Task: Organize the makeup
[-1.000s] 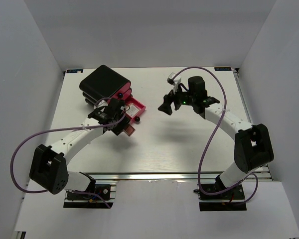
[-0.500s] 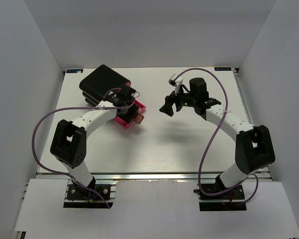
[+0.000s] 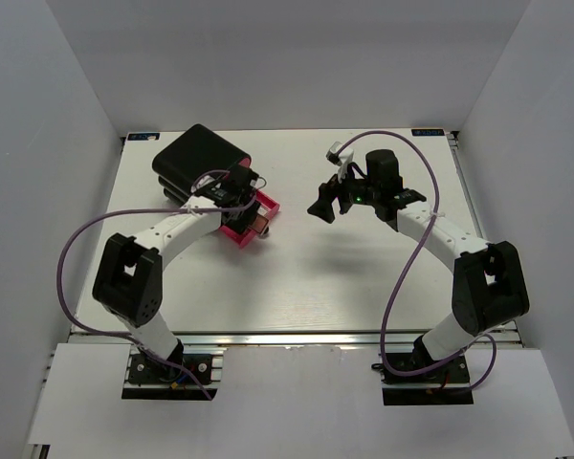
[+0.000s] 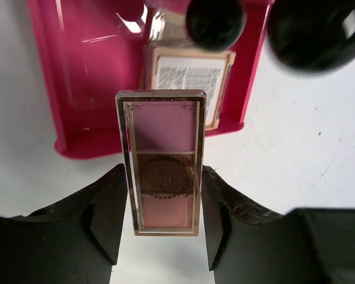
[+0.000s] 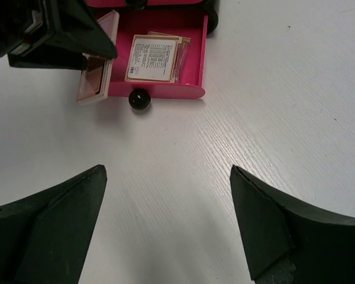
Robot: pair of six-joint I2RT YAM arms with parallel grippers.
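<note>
My left gripper (image 4: 164, 236) is shut on a pink-brown eyeshadow palette (image 4: 164, 163), gripped by its long edges. Its far end hangs over the front rim of the open pink drawer (image 4: 83, 89). In the top view the gripper (image 3: 252, 220) and palette (image 3: 262, 227) are at the drawer's front. A palette with a printed label (image 4: 192, 80) lies inside the drawer. The right wrist view shows the same labelled palette (image 5: 152, 58) and the held palette (image 5: 94, 80). My right gripper (image 5: 167, 171) is open and empty above bare table, right of the drawer (image 3: 323, 206).
The big black box (image 3: 199, 158) stands at the back left with its pink drawer (image 3: 266, 204) pulled out. A black round knob (image 5: 139, 99) sticks out from the drawer's front. The white table (image 3: 364, 277) has walls on three sides.
My left arm has carried the palette a short way over to the drawer's front rim. The right arm has barely moved.
</note>
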